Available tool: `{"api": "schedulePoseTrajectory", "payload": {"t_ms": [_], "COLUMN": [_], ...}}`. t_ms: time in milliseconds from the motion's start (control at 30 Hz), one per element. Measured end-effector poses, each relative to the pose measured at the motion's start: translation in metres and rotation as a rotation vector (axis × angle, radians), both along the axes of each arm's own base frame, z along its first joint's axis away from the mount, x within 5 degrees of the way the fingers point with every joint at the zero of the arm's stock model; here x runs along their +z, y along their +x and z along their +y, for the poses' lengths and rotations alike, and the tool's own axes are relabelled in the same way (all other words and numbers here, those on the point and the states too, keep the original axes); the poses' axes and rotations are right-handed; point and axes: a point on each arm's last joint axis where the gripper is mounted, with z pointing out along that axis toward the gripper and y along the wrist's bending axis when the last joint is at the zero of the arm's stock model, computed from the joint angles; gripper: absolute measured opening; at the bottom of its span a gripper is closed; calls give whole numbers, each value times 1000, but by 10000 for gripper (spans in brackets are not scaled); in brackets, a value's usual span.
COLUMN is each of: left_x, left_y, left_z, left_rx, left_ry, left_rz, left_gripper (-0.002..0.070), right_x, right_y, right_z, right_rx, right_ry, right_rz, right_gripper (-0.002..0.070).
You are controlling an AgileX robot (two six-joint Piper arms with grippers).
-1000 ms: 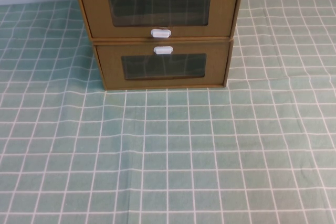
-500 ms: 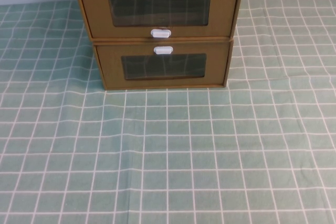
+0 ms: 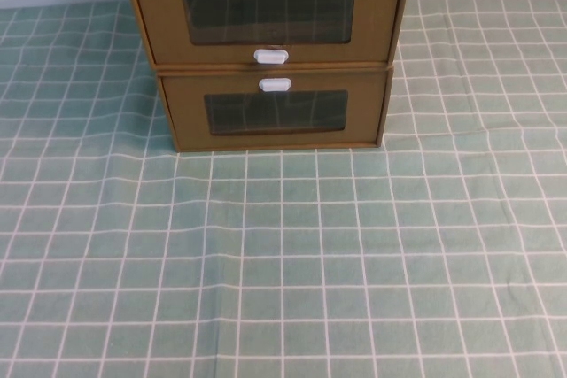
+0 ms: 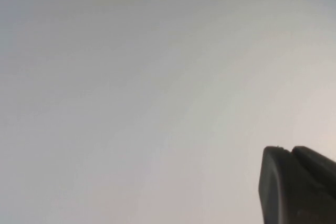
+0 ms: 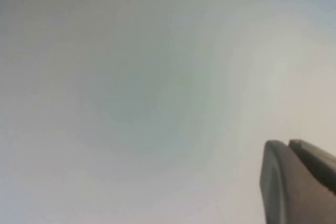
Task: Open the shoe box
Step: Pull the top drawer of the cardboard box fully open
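The high camera sits raised on the robot's side, angled down over the desk point(image 3: 283, 263) and facing the 2 stacked shoe boxes point(image 3: 270, 59) at its far end, well back from them. The 2 wrist cameras each face a blank pale surface, with only the left pincer point(image 4: 294, 184) or the right pincer point(image 5: 294, 179) edging in. What they share with the high view cannot be told.

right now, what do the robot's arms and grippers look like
Neither arm shows in the high view. Each wrist view catches only an edge of its own gripper: the left gripper and right gripper are matte dark grey with rounded corners. No cables or markings show.
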Motion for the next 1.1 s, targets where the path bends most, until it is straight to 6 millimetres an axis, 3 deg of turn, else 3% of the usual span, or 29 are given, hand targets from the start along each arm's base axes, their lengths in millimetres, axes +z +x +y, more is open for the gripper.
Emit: {"api": "schedulePoseTrajectory", "payload": {"t_ms": [133, 233, 400, 567, 700, 800, 967, 1100], "left_x": [10, 8, -14, -34, -45, -51, -61, -73], "left_y": [44, 85, 150, 195, 215, 224, 237, 261], "left_z": [-10, -20, -31, -38, -46, -58, -84, -93], "left_rx": [-50, -84, -97, -95, -152, -233, -358, -349], "left_ry": [28, 52, 98, 95, 96, 249, 504, 564], "left_rz": [270, 514, 773, 829, 859, 815, 695, 667], "left_gripper": [-5, -5, -5, -5, -5, -5, -5, -5], "right_x": [20, 23, -7, -45, -67, -76, -81, -84], "right_y": [53, 92, 157, 205, 233, 247, 262, 270], "right_z": [7, 14, 30, 41, 46, 52, 61, 67], "right_rx": [44, 113, 283, 391, 452, 525, 647, 729], "right_ry": [-57, -63, -87, -257, -352, -348, -245, -277], "right_rz": [266, 453, 751, 917, 987, 991, 976, 911], "right_gripper": [-14, -13, -13, -14, -13, -13, -14, -14]}}
